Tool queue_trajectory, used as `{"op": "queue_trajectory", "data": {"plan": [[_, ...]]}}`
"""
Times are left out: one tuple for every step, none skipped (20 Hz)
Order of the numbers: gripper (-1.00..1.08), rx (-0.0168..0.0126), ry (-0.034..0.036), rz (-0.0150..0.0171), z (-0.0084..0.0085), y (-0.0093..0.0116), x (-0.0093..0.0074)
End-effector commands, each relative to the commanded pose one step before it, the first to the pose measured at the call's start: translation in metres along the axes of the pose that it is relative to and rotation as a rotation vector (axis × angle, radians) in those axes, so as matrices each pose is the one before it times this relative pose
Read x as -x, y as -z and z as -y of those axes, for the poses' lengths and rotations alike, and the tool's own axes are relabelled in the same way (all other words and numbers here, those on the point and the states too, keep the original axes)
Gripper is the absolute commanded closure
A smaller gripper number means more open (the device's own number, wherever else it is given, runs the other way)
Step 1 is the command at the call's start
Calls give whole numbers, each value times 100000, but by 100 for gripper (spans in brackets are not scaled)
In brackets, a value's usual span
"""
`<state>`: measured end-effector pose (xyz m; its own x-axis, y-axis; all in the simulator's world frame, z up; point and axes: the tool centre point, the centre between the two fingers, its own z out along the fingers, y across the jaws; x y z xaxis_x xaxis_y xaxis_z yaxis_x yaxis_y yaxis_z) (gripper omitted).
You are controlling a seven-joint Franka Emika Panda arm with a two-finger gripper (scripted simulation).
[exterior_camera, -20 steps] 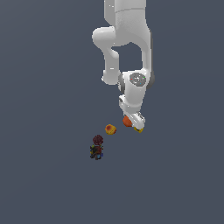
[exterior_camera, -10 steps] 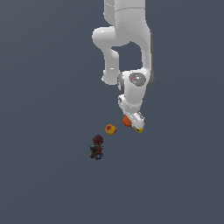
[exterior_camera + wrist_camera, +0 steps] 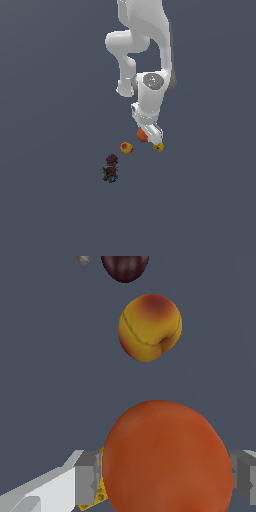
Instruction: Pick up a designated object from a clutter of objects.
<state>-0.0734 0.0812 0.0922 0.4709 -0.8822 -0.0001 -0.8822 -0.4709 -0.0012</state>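
So my end effector (image 3: 148,136) is down low over the surface (image 3: 55,100), right at the ball (image 3: 167,458), which sits between the fingers (image 3: 88,478). From the wrist view the ball fills the gap, with a finger on each side, so I'd call the jaws clamped on it rather than spread.

In the exterior view the ball (image 3: 142,135) peeks out just on that view's left of the end effector. It's the plain orange-red one, so that's my target.

Why I'm lined up like this: the cube (image 3: 158,147) sits just beside the ball, and in the wrist view a bit of yellow cube (image 3: 98,491) shows tucked right behind one finger. Coming straight down with a finger on each side of the ball seems like the way to keep the cube out of the grip, though it looks tight.

The peach-ish piece (image 3: 149,327) with the red blush is near but apart, so no bother. The figure (image 3: 111,167) is further off.

Next move, I reckon: keep the grip closed and carry on lifting.
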Motion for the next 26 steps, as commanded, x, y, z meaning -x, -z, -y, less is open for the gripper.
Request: {"op": "queue_trajectory", "data": {"plan": [[108, -213, -31, -55, -43, 1789, -935], [108, 52, -45, 2, -43, 751, -433], [108, 0, 0, 0, -43, 818, -436], [108, 0, 0, 0, -45, 860, -459], [108, 37, -28, -16, -46, 889, -493], [108, 0, 0, 0, -47, 934, -499], [108, 37, -26, -19, -45, 920, -508], [108, 0, 0, 0, -45, 930, -497], [108, 0, 0, 0, -44, 928, -496], [108, 38, -24, -18, -40, 914, -504], [108, 0, 0, 0, -41, 927, -496], [108, 0, 0, 0, -39, 928, -496], [108, 60, -30, -17, -32, 906, -506], [108, 0, 0, 0, -36, 931, -497], [108, 0, 0, 0, -34, 933, -498], [108, 0, 0, 0, -32, 935, -500], [108, 0, 0, 0, -29, 938, -502], [108, 43, 10, 20, -14, 917, -505], [108, 0, 0, 0, -24, 944, -506], [108, 0, 0, 0, -21, 947, -509], [108, 0, 0, 0, -18, 950, -512], [108, 15, 40, 24, -1, 940, -504], [108, 0, 0, 0, -12, 956, -518], [108, 0, 0, 0, -8, 958, -521], [108, 9, 45, 17, 11, 951, -510], [108, 0, 0, 0, 0, 934, -513]]}}
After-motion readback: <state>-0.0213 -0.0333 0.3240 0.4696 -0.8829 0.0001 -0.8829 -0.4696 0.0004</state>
